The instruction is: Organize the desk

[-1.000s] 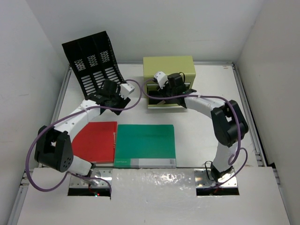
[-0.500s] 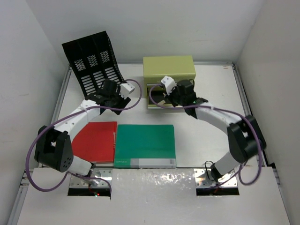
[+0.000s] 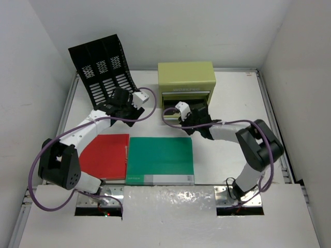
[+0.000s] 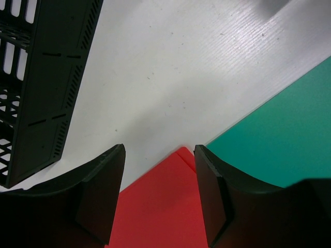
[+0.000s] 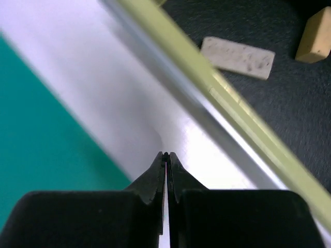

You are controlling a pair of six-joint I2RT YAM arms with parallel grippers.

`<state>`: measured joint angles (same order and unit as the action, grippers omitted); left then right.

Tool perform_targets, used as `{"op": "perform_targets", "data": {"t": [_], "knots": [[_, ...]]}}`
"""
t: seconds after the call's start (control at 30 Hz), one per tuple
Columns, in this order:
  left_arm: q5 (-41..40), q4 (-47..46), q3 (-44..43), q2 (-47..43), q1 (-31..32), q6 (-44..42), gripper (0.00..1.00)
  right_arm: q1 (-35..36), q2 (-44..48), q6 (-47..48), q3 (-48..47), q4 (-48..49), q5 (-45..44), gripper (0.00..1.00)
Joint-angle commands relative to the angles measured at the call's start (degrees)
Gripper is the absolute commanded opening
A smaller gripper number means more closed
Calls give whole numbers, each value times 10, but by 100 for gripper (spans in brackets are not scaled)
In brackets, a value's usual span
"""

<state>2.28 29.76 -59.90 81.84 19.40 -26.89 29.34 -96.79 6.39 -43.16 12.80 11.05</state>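
**White desk, folders near, arms low over it**

From above, the desk [image 3: 232, 150] is a broad white top with thin grey rails along its sides. It fills the floor of the white-walled cell and lies under both arms. A black rack [image 3: 103, 70] leans at its far left and an olive box [image 3: 186, 76] sits at the far middle. A red folder [image 3: 106, 155] and a green folder [image 3: 160, 159] lie side by side near the arm bases. The left gripper [image 3: 120, 106] hangs between rack and red folder. The right gripper [image 3: 182, 117] is low between box and green folder.

The left wrist view shows its fingers spread wide and empty above the faintly ribbed, lightly specked white surface.

In the right wrist view the fingers are pressed together on nothing, over a bare white strip. Beyond the strip, an open drawer [image 5: 269, 113] holds an eraser [image 5: 237, 57] and a yellow block [image 5: 314, 36].
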Motion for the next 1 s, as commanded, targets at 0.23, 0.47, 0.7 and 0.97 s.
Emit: {"op": "perform_targets", "data": {"t": [0.23, 0.47, 0.7, 0.97], "knots": [[11, -17, -5, 1, -5, -2, 54, 2, -110, 55, -148, 59, -208, 0], [12, -17, -4, 16, -5, -5, 54, -1, -152, 118, -173, 140, -281, 0], [10, -16, -6, 23, -5, -7, 54, -3, -183, 127, -180, 199, -305, 0], [8, -12, -10, 25, -5, -7, 54, -3, -188, 114, -181, 246, -348, 0]]}}
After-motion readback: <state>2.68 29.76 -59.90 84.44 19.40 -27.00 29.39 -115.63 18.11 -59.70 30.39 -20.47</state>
